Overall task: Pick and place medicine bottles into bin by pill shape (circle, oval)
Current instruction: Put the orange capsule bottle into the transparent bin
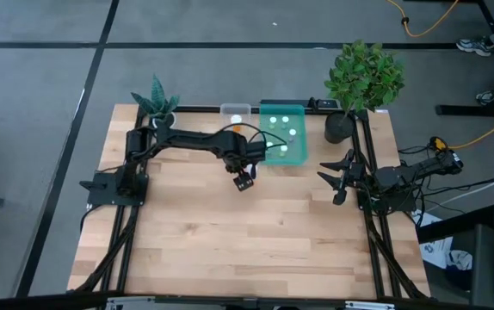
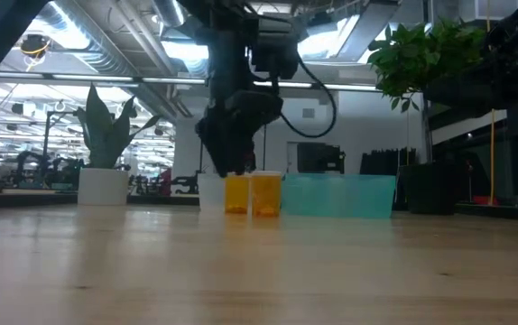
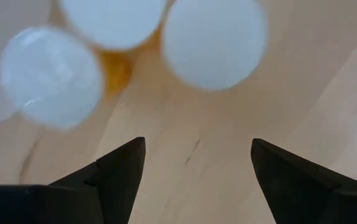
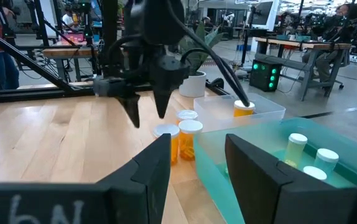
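Observation:
Three orange medicine bottles with white caps (image 3: 213, 40) (image 3: 51, 74) (image 3: 113, 18) stand upright in a group on the table, next to the teal bin; they also show in the right wrist view (image 4: 190, 135). My left gripper (image 3: 197, 149) is open and empty, pointing down a little above them (image 4: 147, 102). The teal bin (image 1: 283, 146) holds several pale bottles (image 4: 296, 146). The clear bin (image 4: 262, 112) holds one orange bottle (image 4: 244, 109). My right gripper (image 4: 197, 165) is open and empty at the table's right side (image 1: 337, 176).
A small plant in a white pot (image 1: 157, 108) stands at the far left corner, and a bushy plant in a dark pot (image 1: 359, 86) at the far right. Bare wooden table (image 1: 247, 232) lies toward the near edge. People and benches show in the room beyond.

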Motion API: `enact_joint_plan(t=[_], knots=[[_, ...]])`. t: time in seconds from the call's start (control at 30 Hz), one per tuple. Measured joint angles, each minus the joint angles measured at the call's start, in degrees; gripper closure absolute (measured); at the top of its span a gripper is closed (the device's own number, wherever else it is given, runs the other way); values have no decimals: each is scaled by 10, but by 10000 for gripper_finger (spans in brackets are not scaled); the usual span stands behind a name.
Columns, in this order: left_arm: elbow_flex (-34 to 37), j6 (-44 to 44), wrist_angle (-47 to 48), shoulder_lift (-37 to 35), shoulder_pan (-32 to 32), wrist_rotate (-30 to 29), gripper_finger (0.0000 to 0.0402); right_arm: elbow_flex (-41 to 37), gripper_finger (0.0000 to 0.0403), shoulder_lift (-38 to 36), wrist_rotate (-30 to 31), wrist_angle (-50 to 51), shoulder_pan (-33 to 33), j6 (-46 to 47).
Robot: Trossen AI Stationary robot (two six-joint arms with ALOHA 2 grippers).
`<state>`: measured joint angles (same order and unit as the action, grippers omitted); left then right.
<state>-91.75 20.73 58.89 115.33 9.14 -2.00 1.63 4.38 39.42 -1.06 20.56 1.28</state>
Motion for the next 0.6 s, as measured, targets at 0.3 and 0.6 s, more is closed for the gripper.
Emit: enact_joint_plan(t=[0.3, 0.6], knots=[[4, -16, -67, 0, -24, -1, 118, 0, 249, 0, 0, 0, 0, 0], [4, 76, -85, 0, -24, -73, 118, 0, 249, 0, 0, 0, 0, -1]])
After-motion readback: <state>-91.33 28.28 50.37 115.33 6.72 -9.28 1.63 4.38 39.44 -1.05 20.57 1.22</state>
